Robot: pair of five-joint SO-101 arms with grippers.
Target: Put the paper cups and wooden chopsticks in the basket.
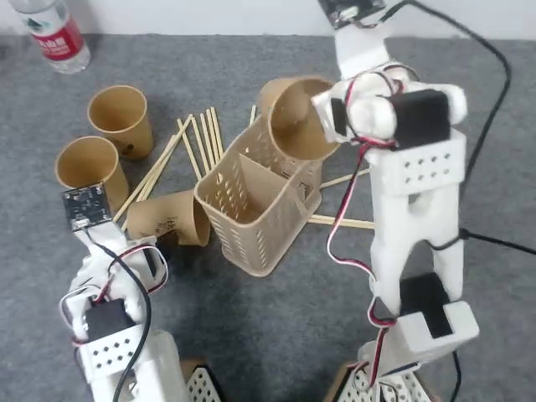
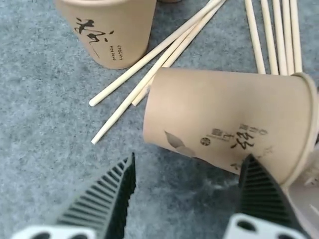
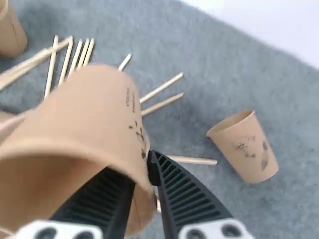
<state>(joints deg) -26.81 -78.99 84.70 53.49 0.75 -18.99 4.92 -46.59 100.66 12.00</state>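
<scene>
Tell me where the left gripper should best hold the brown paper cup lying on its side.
Probably across its curved wall near the narrower closed end, coming from above. The brown paper cup lies on its side, mouth toward the beige slotted basket, so the rim end is crowded. The left gripper is open.

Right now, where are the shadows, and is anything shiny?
High view: soft, even light; the basket casts just a faint shadow on the mat. Left wrist view: a soft shadow sits under the tipped cup, near the open left gripper. Right wrist view: no glare on the held cup that the right gripper pinches; a bright white strip lies past the mat.
</scene>
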